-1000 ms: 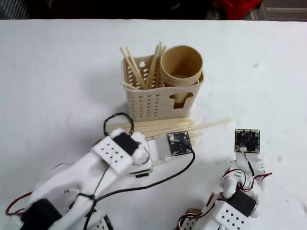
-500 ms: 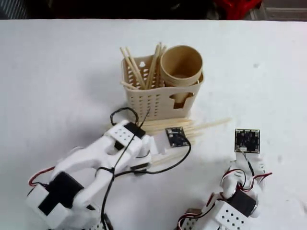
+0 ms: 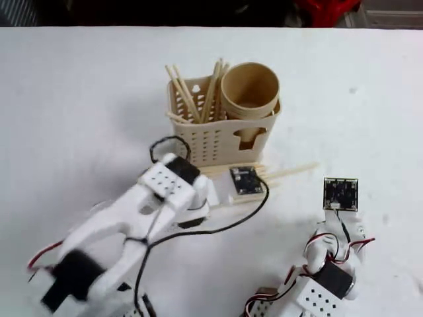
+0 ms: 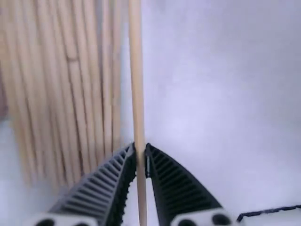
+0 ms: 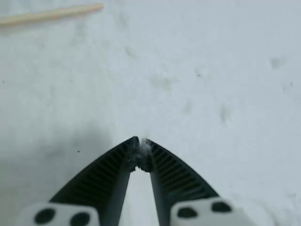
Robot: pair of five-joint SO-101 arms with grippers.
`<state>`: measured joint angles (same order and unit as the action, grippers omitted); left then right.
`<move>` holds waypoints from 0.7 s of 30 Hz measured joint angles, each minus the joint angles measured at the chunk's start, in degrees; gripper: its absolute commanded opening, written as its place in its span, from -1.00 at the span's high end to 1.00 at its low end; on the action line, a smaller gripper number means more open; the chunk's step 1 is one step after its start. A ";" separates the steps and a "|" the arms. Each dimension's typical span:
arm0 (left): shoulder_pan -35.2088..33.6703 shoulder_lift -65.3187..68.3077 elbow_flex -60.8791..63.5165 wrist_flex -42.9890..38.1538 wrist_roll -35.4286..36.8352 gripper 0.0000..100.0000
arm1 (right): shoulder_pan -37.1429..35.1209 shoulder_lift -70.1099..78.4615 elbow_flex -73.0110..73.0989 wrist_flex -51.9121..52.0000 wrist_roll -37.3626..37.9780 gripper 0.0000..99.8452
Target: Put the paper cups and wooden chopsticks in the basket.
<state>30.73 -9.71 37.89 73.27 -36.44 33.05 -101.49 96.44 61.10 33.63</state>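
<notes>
Left wrist view: chopstick [image 4: 136,94] between jaws

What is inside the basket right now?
In one compartment of the basket stand wooden chopsticks, in the other nested paper cups. The basket walls cover their lower parts, so the cup count is unclear.

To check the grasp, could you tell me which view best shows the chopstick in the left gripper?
The left wrist view: the chopstick sits pinched between the tips of the left gripper. In the high view the arm covers that grip. The right wrist view shows a stick end on the table, perhaps another one.
</notes>
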 measured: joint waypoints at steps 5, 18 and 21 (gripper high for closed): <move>0.18 -13.63 -6.33 9.49 0.00 0.95 | 0.00 0.00 0.00 0.00 0.00 0.96; 0.26 -29.80 -34.20 -0.62 15.91 0.95 | 0.00 0.00 0.00 0.00 0.00 0.96; -0.88 -26.81 -33.14 -12.75 20.84 0.95 | 0.00 0.00 0.00 0.00 0.00 0.96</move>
<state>29.85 -36.53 4.75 60.53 -15.60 33.05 -101.49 96.44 61.10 33.63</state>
